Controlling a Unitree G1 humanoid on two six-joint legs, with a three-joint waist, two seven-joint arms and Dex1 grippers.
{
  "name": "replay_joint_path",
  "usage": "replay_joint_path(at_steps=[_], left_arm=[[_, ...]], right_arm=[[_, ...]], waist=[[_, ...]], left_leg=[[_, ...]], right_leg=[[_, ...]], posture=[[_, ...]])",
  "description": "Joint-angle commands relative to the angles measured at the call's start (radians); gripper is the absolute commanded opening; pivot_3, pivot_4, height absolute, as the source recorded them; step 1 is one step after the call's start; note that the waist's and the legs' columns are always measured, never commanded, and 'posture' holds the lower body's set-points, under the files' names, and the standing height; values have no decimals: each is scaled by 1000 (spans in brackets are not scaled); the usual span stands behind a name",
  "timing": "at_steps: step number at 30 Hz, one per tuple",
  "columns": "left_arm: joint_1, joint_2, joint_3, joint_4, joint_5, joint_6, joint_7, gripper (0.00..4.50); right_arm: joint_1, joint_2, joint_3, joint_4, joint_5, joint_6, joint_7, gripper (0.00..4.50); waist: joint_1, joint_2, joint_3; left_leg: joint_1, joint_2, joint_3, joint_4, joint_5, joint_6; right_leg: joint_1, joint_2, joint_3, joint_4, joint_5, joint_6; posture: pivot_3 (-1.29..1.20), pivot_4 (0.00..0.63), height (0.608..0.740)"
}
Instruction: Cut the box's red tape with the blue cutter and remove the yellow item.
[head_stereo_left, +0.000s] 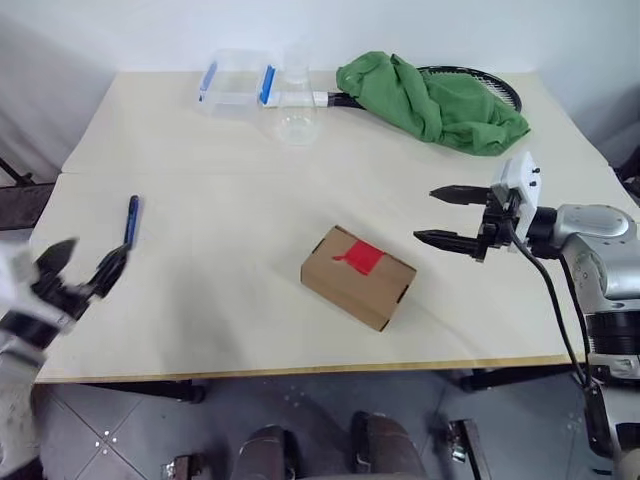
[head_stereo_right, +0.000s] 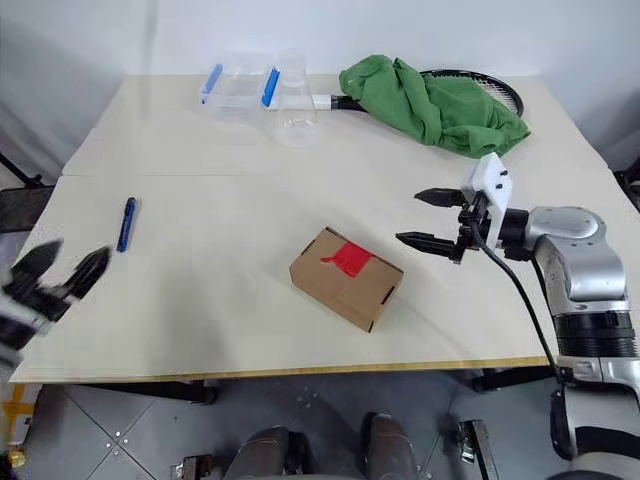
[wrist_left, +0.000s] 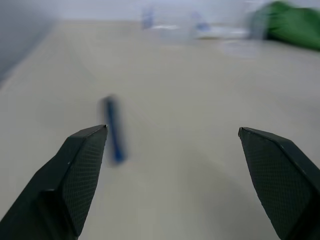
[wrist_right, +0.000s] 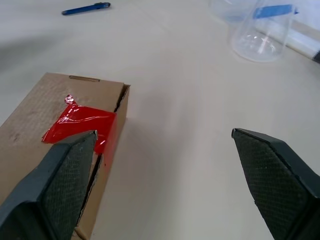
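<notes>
The brown cardboard box (head_stereo_left: 340, 280) lies closed near the middle of the table. The wrinkled red tape (head_stereo_left: 362, 257) runs from its top over the flap edge, as the right wrist view shows (wrist_right: 80, 122). The blue cutter (head_stereo_left: 131, 220) lies flat on the table at the left. My left gripper (head_stereo_left: 92, 252) hovers open and empty just in front of the cutter, apart from it. My right gripper (head_stereo_left: 427, 214) hangs open and empty to the right of the box, pointing at it. The yellow item is out of view.
At the back stand a clear plastic container with blue clips (head_stereo_left: 238, 82) and a clear cup (head_stereo_left: 297, 125). A green cloth (head_stereo_left: 430, 100) lies over a racket (head_stereo_left: 495, 85) at the back right. The table's front edge (head_stereo_left: 300, 368) runs close to the box.
</notes>
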Motion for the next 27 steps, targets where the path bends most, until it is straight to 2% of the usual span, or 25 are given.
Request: replay_joint_path(at_steps=[1, 5, 8, 13, 16, 22, 27], left_arm=[[112, -25, 112, -85, -59, 8, 34, 4446], [173, -43, 109, -82, -76, 0, 57, 4446], [130, -23, 73, -54, -78, -3, 86, 4446], [-113, 53, -126, 82, 56, -28, 200, 4446], [-306, 102, -219, 243, 114, 9, 277, 4446], [-572, 185, -370, 567, 213, -1, 276, 4446], [-725, 205, -439, 778, 265, 3, 289, 4446]], right_arm=[[-31, 2, -2, 42, -13, -56, 39, 4500], [-59, 30, 9, 58, -29, -74, 39, 4500], [-70, 46, 15, 53, -30, -75, 39, 4500], [-57, 75, 2, 7, -13, -56, 4, 4500], [-28, 79, -6, -35, -4, -33, -17, 4500], [24, 74, -18, -109, 8, 10, -52, 4500], [39, 68, -31, -152, 17, 47, -81, 4500]], waist=[[9, 0, 0], [17, 0, 0], [17, 0, 0], [16, 0, 0], [12, 0, 0], [10, 0, 0], [9, 0, 0]], left_leg=[[0, 0, 0, 0, 0, 0], [1, -2, -1, 3, 1, 2], [1, -2, -2, 3, 1, 2], [0, -3, -4, 3, 1, 1], [1, -4, -1, 2, 1, 2], [0, -3, 1, 0, 0, 2], [0, -3, 2, 0, 0, 2]], right_leg=[[0, 0, 0, 0, 0, 0], [2, -4, 1, 1, 0, 0], [3, -10, 2, 1, 0, -1], [3, -6, 0, 2, 0, -2], [2, -6, -3, 3, 0, -1], [0, -3, -5, 2, 1, -1], [-1, -2, -4, 2, 1, -1]], posture=[[0, 150, 740], [0, 150, 740], [0, 150, 740], [0, 150, 740], [0, 150, 740], [0, 150, 740], [0, 150, 740]])
